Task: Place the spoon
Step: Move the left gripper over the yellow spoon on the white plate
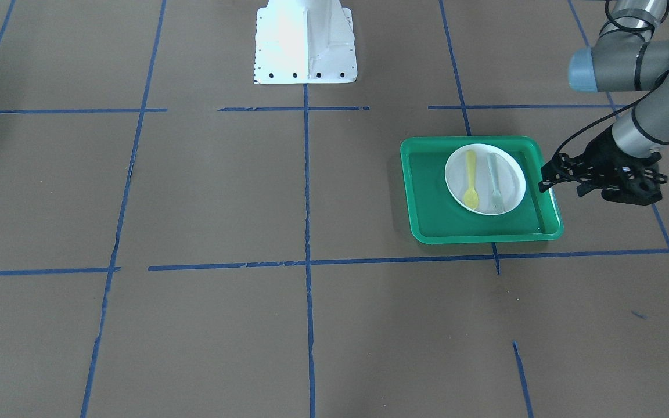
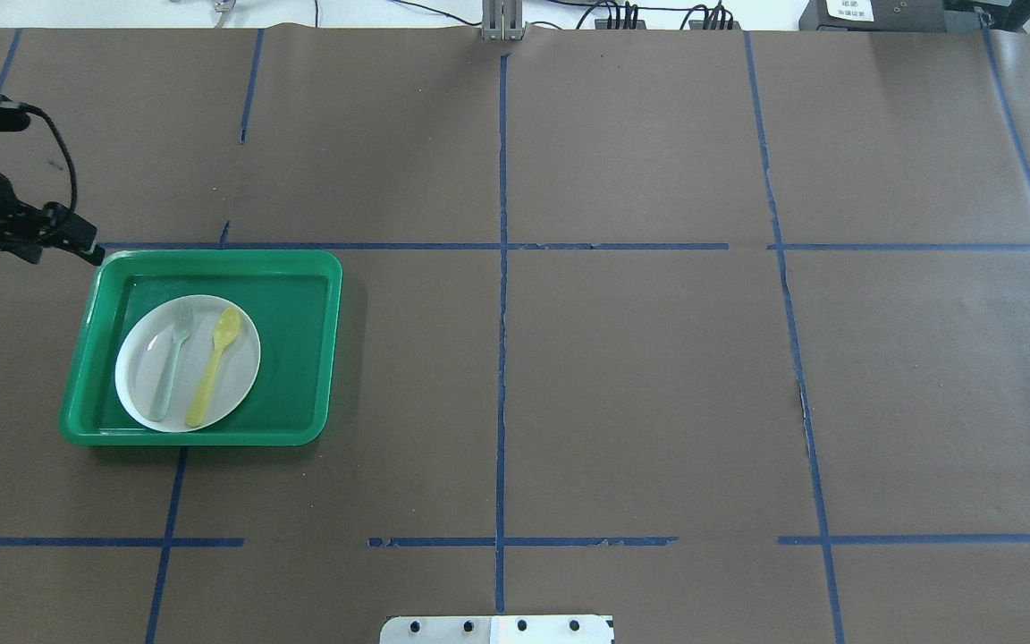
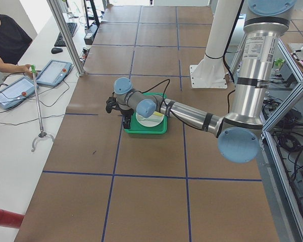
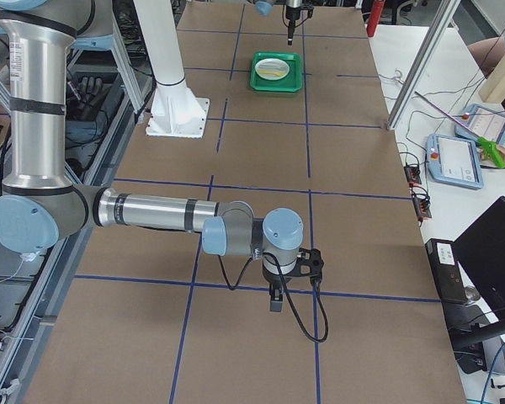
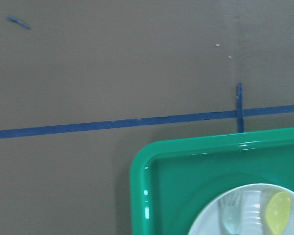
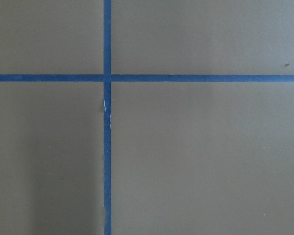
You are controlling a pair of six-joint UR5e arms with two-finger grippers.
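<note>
Overhead exterior view: the yellow spoon lies on a white plate beside a pale green fork, inside a green tray on the brown worktop. The left gripper hovers at the tray's far corner, and the right gripper hangs well apart. Both grippers are open.

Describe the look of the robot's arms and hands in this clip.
The left arm and right arm are silver tubes with grey joint housings and pale blue caps. The left hand and right hand are black, each with a looping black cable.
</note>
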